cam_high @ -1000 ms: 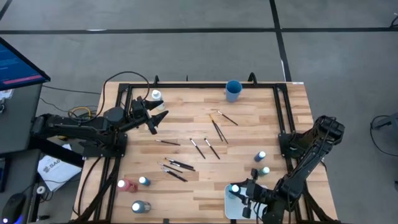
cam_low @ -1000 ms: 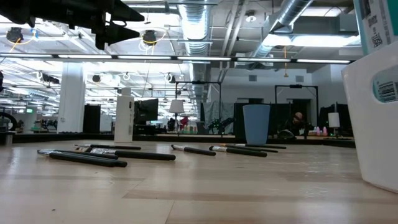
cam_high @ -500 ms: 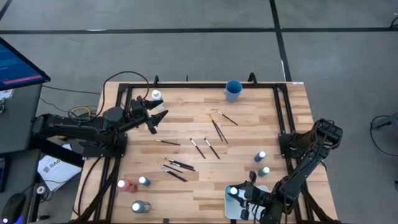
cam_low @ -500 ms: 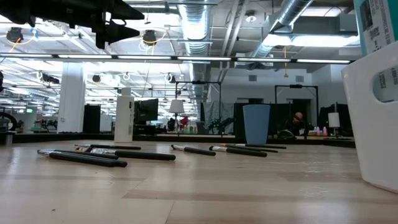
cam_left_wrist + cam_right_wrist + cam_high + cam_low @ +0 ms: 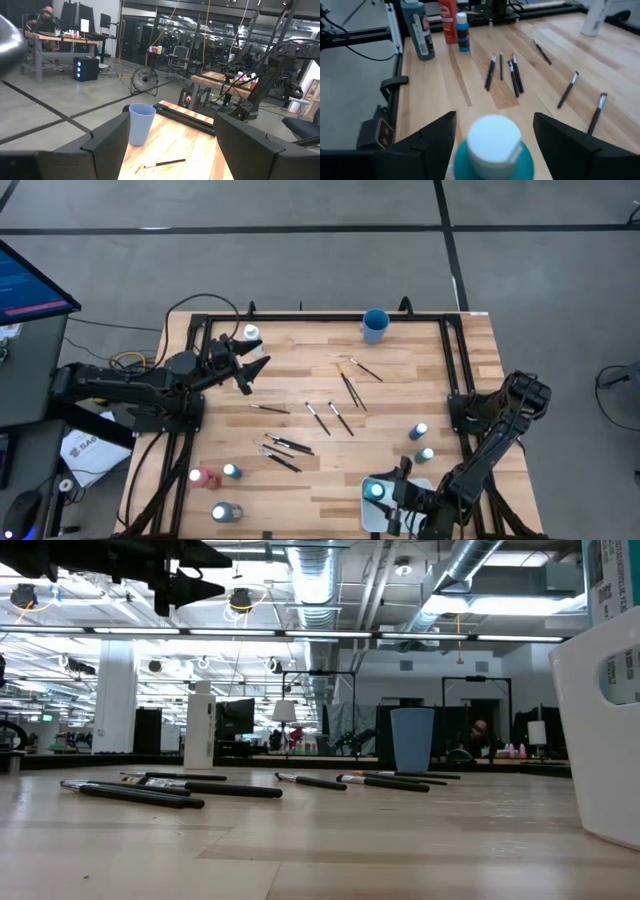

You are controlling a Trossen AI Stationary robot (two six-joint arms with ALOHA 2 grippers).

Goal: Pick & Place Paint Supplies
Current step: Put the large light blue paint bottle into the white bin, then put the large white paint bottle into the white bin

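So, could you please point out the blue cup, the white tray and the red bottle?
blue cup (image 5: 375, 325): high view, on its open top.
white tray (image 5: 369, 517): high view, on its bare left edge.
red bottle (image 5: 205, 477): high view, on its body.

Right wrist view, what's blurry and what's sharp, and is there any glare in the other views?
Right wrist view: the white-capped teal paint bottle between the right gripper's open fingers is blurred, the paintbrushes beyond sharper. Low view: bright ceiling lights glare, and the white tray looms soft. High view: lighting is even, bottle caps shining bright.
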